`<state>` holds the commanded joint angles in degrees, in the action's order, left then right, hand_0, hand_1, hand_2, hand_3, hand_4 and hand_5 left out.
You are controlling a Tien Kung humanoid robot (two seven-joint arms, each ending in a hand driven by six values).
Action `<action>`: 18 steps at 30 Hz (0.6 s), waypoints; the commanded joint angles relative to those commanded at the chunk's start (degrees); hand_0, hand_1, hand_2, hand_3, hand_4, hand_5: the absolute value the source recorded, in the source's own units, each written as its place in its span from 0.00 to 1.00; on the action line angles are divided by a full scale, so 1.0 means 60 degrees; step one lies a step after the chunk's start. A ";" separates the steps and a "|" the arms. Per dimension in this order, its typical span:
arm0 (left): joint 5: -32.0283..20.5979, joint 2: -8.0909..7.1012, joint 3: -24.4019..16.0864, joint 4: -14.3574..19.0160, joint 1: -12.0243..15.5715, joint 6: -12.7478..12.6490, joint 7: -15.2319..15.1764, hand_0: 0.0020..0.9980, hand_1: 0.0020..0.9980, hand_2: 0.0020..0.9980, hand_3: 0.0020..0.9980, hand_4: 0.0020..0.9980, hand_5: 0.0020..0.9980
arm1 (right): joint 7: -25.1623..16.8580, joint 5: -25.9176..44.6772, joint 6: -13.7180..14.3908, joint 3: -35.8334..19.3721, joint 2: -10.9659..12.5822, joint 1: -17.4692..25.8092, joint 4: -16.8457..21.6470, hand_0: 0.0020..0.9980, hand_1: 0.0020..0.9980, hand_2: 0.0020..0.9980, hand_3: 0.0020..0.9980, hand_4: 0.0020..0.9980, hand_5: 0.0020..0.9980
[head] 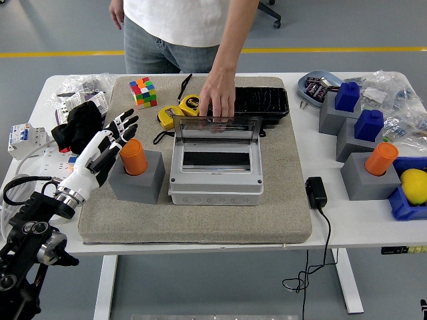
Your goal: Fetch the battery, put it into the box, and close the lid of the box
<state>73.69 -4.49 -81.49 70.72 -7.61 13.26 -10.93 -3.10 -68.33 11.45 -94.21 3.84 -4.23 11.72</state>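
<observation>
On the grey mat point(200, 223) that covers the middle of the white counter point(347, 227), seen from the head camera, the left robot hand point(107, 150) comes in from the lower left with its fingers spread and holding nothing. Its fingertips point(130, 122) reach beside and just behind the orange battery point(133, 157), close to it, though I cannot tell whether they touch it. That battery stands upright in a grey holder block point(140, 180). Just right of the block sits the grey box point(215, 170), its clear lid point(215, 129) raised at the back edge. A person point(180, 27) stands at the far side and stretches one arm down; the person's hand point(217, 100) rests on the top edge of the lid. Behind the box lies a black tray point(257, 101), with a yellow tape measure point(179, 110) and a colour cube point(143, 91) to its left. At the counter's right side a second orange battery point(381, 159) stands in another grey block point(367, 180), near blue blocks point(369, 123) and a yellow item in a blue bin point(413, 190). No right robot hand appears
</observation>
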 joint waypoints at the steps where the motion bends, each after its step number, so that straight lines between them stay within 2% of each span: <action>1: 0.0037 -0.0002 0.0002 -0.0013 0.0004 -0.0038 -0.0010 1.00 1.00 1.00 1.00 1.00 0.64 | 0.0000 -0.0001 0.0001 -0.0001 0.0002 0.0004 0.0000 0.80 0.74 0.74 0.78 1.00 1.00; 3: 0.0226 -0.0004 -0.0016 -0.0038 0.0012 -0.0181 -0.0041 1.00 1.00 1.00 1.00 1.00 0.64 | -0.0001 -0.0009 0.0001 -0.0015 0.0005 0.0009 0.0000 0.80 0.74 0.74 0.78 1.00 1.00; 4: 0.0275 -0.0005 -0.0018 -0.0044 0.0014 -0.0231 -0.0054 1.00 1.00 1.00 1.00 1.00 0.57 | -0.0001 -0.0013 0.0001 -0.0022 0.0005 0.0011 0.0000 0.79 0.74 0.73 0.78 1.00 1.00; 9: 0.0532 -0.0007 -0.0022 -0.0080 -0.0004 -0.0540 -0.0119 1.00 1.00 1.00 1.00 1.00 0.57 | 0.0008 -0.0045 -0.0008 -0.0059 0.0005 0.0014 -0.0005 0.79 0.74 0.73 0.78 1.00 1.00; 10: 0.0561 -0.0006 -0.0014 -0.0090 -0.0007 -0.0586 -0.0129 1.00 1.00 1.00 1.00 1.00 0.45 | 0.0007 -0.0039 -0.0008 -0.0054 0.0007 0.0012 -0.0001 0.80 0.74 0.73 0.78 1.00 1.00; 15: 0.0548 -0.0006 0.0045 -0.0125 -0.0015 -0.0660 -0.0160 1.00 1.00 1.00 1.00 1.00 0.45 | 0.0010 -0.0047 -0.0008 -0.0098 0.0008 0.0001 0.0002 0.80 0.74 0.73 0.78 1.00 1.00; 16: 0.0538 -0.0006 0.0058 -0.0123 -0.0013 -0.0653 -0.0161 0.98 1.00 1.00 1.00 1.00 0.42 | 0.0010 -0.0049 -0.0009 -0.0102 0.0007 0.0002 0.0002 0.79 0.74 0.73 0.78 1.00 1.00; 18: 0.0462 -0.0005 0.0130 -0.0100 -0.0008 -0.0627 -0.0166 0.98 1.00 1.00 1.00 1.00 0.42 | 0.0010 -0.0062 -0.0011 -0.0123 0.0004 0.0004 0.0001 0.79 0.74 0.73 0.78 1.00 1.00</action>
<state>76.46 -4.53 -80.71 70.11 -7.66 9.49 -11.93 -3.04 -68.70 11.39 -94.95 3.86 -4.21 11.73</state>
